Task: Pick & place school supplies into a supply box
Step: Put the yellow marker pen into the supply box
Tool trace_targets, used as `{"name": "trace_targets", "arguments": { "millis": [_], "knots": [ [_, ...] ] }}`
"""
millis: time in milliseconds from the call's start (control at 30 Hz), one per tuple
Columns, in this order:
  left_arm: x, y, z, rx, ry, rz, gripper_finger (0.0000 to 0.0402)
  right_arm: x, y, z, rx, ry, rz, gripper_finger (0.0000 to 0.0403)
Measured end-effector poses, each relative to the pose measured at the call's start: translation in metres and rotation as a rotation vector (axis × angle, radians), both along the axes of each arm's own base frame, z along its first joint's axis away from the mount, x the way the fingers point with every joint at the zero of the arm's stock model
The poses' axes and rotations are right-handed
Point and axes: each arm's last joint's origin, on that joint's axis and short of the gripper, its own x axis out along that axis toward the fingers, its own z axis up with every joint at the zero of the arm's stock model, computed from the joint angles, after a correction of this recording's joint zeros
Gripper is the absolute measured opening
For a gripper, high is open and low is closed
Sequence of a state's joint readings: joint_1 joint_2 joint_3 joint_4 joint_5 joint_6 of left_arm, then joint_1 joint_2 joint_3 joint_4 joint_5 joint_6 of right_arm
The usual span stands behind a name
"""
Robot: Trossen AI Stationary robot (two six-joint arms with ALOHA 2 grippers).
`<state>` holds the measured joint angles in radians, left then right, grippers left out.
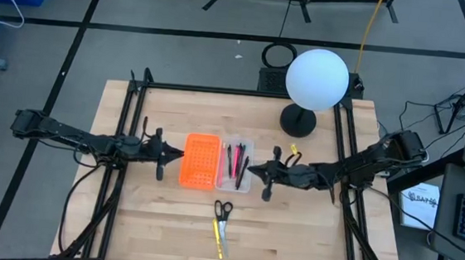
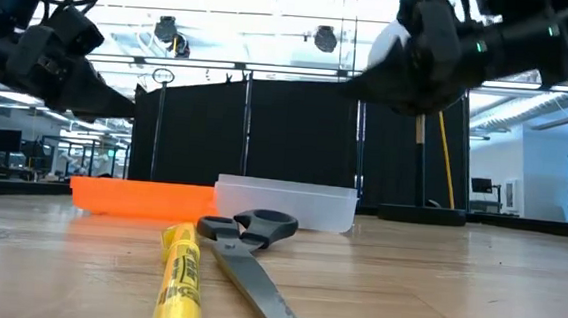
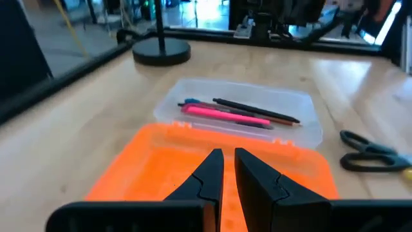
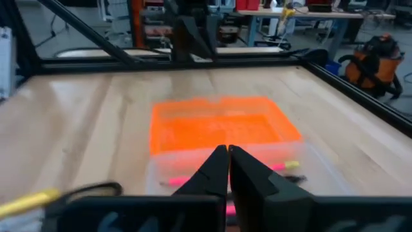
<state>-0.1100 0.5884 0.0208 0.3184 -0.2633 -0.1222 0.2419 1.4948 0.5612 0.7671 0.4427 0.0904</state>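
I see the supply box mid-table, pens inside lying front-to-back, possibly five. Scissors and yellow marker lie nearer me, lengthwise likewise. Left gripper nearly closed, right gripper closed, both empty.

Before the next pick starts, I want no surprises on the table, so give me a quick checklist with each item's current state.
1. Supply box holds pens already, pink and black pens lie inside: ok.
2. Scissors outside the box, on the table: not ok.
3. Yellow pen outside too, beside the scissors: not ok.
4. Right gripper empty, fingers together, hovering at the box: ok.
5. Left gripper empty, fingers nearly together, over the orange tray: ok.
6. Whether scissors and yellow pen touch: cannot tell.
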Motion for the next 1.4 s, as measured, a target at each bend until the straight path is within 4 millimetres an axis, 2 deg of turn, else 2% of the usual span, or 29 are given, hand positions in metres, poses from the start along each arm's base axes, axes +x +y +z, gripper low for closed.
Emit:
{"name": "trace_targets", "arguments": {
  "millis": [100,200,400,567,700,800,967,1033,1167,1300,1400],
  "knots": [
    [0.0,-0.001,-0.002,-0.061,0.016,-0.009,0.0049,-0.009,-0.006,-0.011,0.003,0.008,-0.016,0.0001],
    [-0.001,-0.005,-0.003,-0.115,0.024,-0.051,0.0047,-0.013,-0.007,-0.013,0.003,-0.004,-0.015,0.0003],
    [-0.004,-0.025,-0.002,-0.271,0.002,-0.118,0.0007,-0.013,-0.005,-0.014,-0.055,0.015,0.059,0.0001],
    [-0.004,-0.052,0.012,-0.339,0.002,-0.121,0.0004,-0.013,-0.002,-0.014,-0.076,0.026,0.125,0.0001],
    [0.009,-0.088,0.034,-0.308,0.022,-0.104,0.0003,-0.014,0.004,-0.015,-0.075,0.034,0.176,0.0001],
    [0.03,-0.122,0.049,-0.25,0.049,-0.106,0.0003,-0.016,0.011,-0.015,-0.076,0.03,0.199,0.0001],
    [0.079,-0.171,0.062,-0.167,0.163,-0.121,0.0003,-0.02,0.025,-0.016,-0.082,0.045,0.257,0.0001],
    [0.099,-0.182,0.065,-0.154,0.27,-0.121,0.0002,-0.022,0.031,-0.017,-0.091,0.046,0.279,0.0001],
    [0.143,-0.192,0.067,-0.233,0.506,-0.12,0.0004,-0.026,0.042,-0.016,-0.124,0.036,0.333,0.0001],
    [0.186,-0.211,0.066,-0.246,0.658,-0.261,0.0004,-0.027,0.047,-0.009,-0.17,-0.028,0.359,0.0001],
    [0.21,-0.228,0.067,-0.151,0.733,-0.394,0.0006,-0.027,0.049,-0.005,-0.185,-0.067,0.366,0.0001]
  ]
}}
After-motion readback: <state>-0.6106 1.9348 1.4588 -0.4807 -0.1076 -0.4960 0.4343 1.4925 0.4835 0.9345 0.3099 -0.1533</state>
